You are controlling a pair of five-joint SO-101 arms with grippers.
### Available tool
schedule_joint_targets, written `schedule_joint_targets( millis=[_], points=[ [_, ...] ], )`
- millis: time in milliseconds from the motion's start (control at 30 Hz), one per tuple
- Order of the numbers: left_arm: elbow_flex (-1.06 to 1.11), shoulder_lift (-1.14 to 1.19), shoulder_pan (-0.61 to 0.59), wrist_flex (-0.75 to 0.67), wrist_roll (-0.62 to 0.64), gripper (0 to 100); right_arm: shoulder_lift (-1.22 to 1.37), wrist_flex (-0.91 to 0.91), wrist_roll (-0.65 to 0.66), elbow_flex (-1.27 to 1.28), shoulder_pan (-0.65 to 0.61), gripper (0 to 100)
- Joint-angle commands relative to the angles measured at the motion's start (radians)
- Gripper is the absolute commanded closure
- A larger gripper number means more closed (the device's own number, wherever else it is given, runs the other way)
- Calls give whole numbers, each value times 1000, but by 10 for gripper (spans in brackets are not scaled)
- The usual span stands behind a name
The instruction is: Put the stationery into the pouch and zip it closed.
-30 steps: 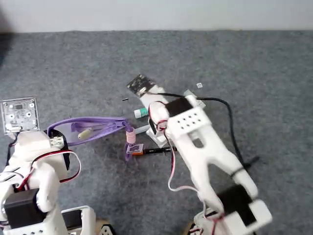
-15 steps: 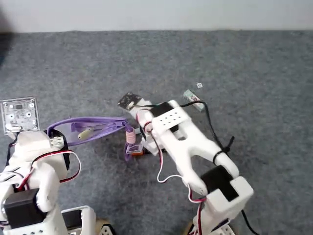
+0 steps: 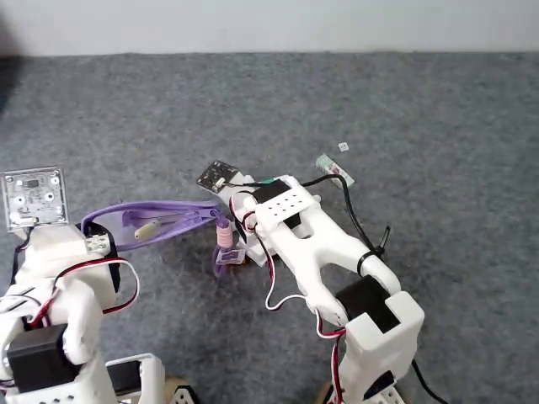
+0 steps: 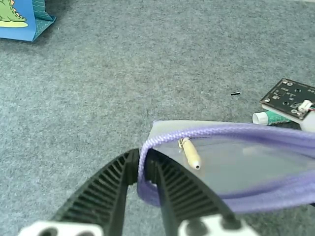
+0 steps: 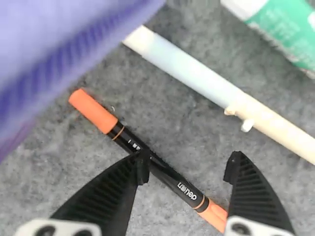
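I take my workplace for a small robotics lab or hobby bench, not a lived-in room. My tabletop [image 3: 438,109] is covered edge to edge in plain grey felt-like carpet, and a bare pale wall [image 3: 269,25] runs behind it. My arms [image 3: 324,244] are white printed plastic, with red and white wires [image 3: 271,290] looping loose outside them and a black cable [image 3: 358,223] trailing along one. An uncased circuit board [image 3: 34,199] rides on one wrist, and a second board [image 3: 217,176] on the other. A blue item printed with a cartoon dinosaur [image 4: 19,17] lies on the felt.
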Motion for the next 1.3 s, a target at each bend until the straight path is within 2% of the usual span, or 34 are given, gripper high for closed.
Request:
schedule_joint_targets(
  millis=[0,433,867,933,1100,1167,1267],
  points=[
    [44,18,-2,-6,9,989,24,42,3,8,-13,734],
    [44,18,-2,-6,9,989,-170,194,0,11,-45,734],
    [44,18,-2,-6,9,989,47,-30,2,0,-27,736],
    [44,17,-2,-6,9,989,56,-25,2,-29,-2,770],
    [44,18,-2,-6,9,989,81,-22,9,-72,76,998],
    [44,18,-2,-6,9,989,81,-8,11,-75,101,961],
    [44,18,-2,-6,9,989,77,12,11,-78,128,995]
  ],
)
